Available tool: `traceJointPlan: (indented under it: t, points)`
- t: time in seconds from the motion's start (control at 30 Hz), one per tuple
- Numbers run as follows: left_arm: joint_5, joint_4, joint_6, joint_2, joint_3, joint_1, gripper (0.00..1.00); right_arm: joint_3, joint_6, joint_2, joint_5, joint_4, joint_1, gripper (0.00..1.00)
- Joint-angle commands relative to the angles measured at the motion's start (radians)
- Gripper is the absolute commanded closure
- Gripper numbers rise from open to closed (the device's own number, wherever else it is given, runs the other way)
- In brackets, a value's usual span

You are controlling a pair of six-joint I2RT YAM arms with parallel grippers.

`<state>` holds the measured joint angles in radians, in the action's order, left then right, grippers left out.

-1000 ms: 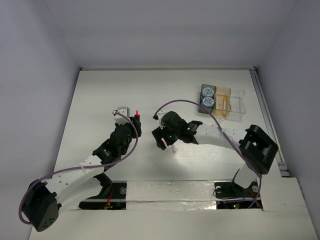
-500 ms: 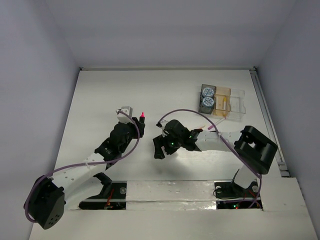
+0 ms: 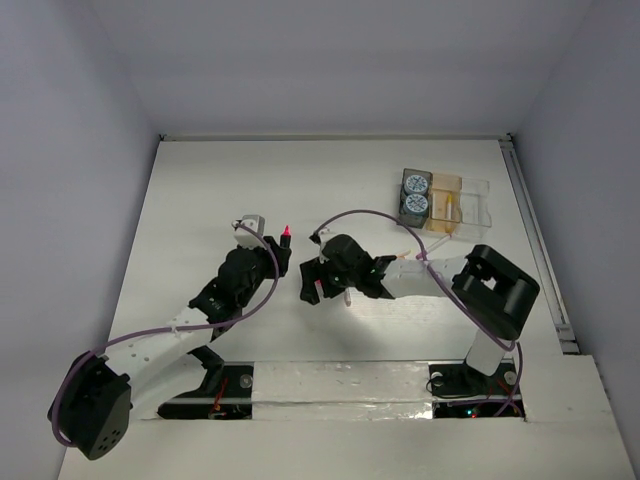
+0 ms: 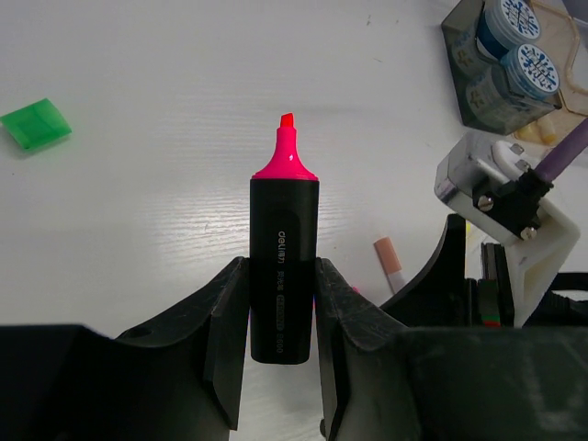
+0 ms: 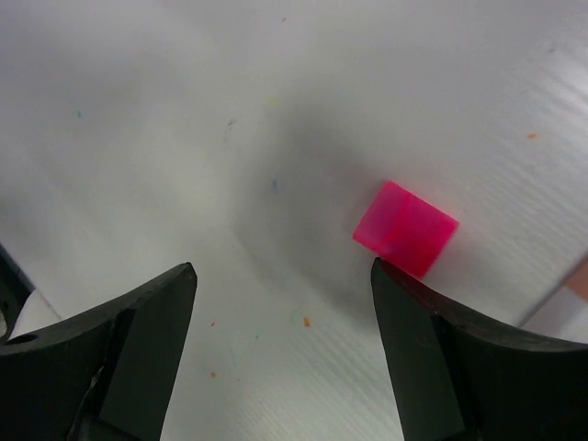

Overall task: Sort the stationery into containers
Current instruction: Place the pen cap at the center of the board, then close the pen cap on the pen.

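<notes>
On the white counter (image 5: 184, 110), spread right fingers (image 5: 432, 340) could knock the off-centre pink cap (image 5: 405, 228) away; left fingers (image 4: 227, 340) grip the highlighter (image 4: 283, 266).

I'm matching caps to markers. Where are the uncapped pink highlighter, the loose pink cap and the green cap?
pink highlighter (image 4: 283, 276), left wrist view, on its black barrel.
pink cap (image 5: 405, 228), right wrist view, on its upper face.
green cap (image 4: 35, 123), left wrist view, on its middle.
</notes>
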<state>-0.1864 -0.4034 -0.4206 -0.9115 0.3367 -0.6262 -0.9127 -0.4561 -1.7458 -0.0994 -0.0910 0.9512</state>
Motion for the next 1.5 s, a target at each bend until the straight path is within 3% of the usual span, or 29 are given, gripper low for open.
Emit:
traceJointPlan:
  t: [0.0, 0.27, 0.33, 0.37, 0.4, 0.5, 0.57, 0.7, 0.77, 1.17, 1.37, 1.47]
  points:
    - [0.011, -0.063, 0.000, 0.020, -0.007, 0.010, 1.00, -0.018, 0.051, -0.020, 0.081, -0.024, -0.048, 0.17]
    - [0.041, -0.092, 0.002, 0.040, -0.022, 0.010, 1.00, 0.005, 0.132, 0.169, 0.061, 0.082, -0.057, 0.14]
    - [0.073, -0.118, 0.003, 0.039, -0.027, 0.010, 1.00, 0.003, 0.143, 0.261, 0.060, 0.088, -0.066, 0.18]
    - [0.083, -0.129, 0.005, 0.043, -0.033, 0.010, 1.00, -0.009, 0.142, 0.287, 0.056, 0.088, -0.066, 0.22]
    - [0.100, -0.144, 0.006, 0.046, -0.036, 0.010, 1.00, -0.018, 0.134, 0.328, 0.049, 0.088, -0.090, 0.36]
    - [0.123, -0.170, 0.011, 0.065, -0.048, 0.010, 1.00, -0.078, 0.088, 0.365, -0.015, 0.064, -0.120, 0.58]
    - [0.128, -0.181, 0.014, 0.078, -0.059, 0.010, 1.00, -0.107, 0.050, 0.359, -0.048, 0.021, -0.120, 0.57]
    - [0.145, -0.202, 0.023, 0.094, -0.070, 0.010, 1.00, -0.182, -0.056, 0.284, -0.083, -0.071, -0.120, 0.23]
    - [0.154, -0.213, 0.026, 0.102, -0.076, 0.010, 1.00, -0.224, -0.073, 0.231, -0.080, -0.069, -0.120, 0.21]
    - [0.182, -0.245, 0.037, 0.129, -0.090, 0.010, 1.00, -0.268, -0.121, 0.117, -0.106, -0.101, -0.120, 0.29]
    - [0.182, -0.244, 0.037, 0.128, -0.088, 0.010, 1.00, -0.250, -0.154, 0.091, -0.154, -0.136, -0.120, 0.40]
    - [0.182, -0.247, 0.037, 0.120, -0.088, 0.010, 1.00, -0.236, -0.162, 0.085, -0.161, -0.151, -0.120, 0.52]
